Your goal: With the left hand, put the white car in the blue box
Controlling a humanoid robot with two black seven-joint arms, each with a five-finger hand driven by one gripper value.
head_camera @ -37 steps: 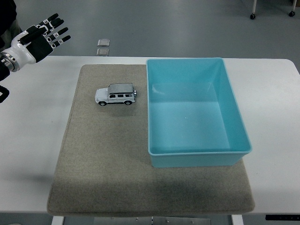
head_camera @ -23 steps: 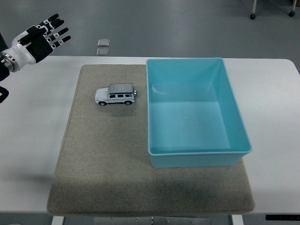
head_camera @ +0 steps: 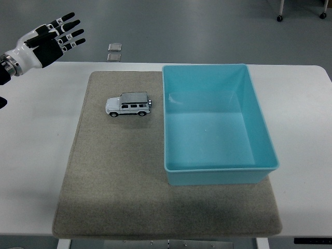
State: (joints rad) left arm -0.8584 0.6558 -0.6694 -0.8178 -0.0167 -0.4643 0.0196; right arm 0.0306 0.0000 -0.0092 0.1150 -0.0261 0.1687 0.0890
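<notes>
A small white toy car stands on its wheels on the grey mat, just left of the blue box. The blue box is an open, empty light-blue tub on the mat's right half. My left hand is raised at the far upper left, beyond the table's back edge, fingers spread and holding nothing. It is well to the left of and behind the car. My right hand is out of view.
The white table carries the mat. Two small grey squares lie on the floor beyond the table's back edge. A chair's casters show at the top right.
My left hand has moved a little to the right and up, still open. The car and the box have not moved.
</notes>
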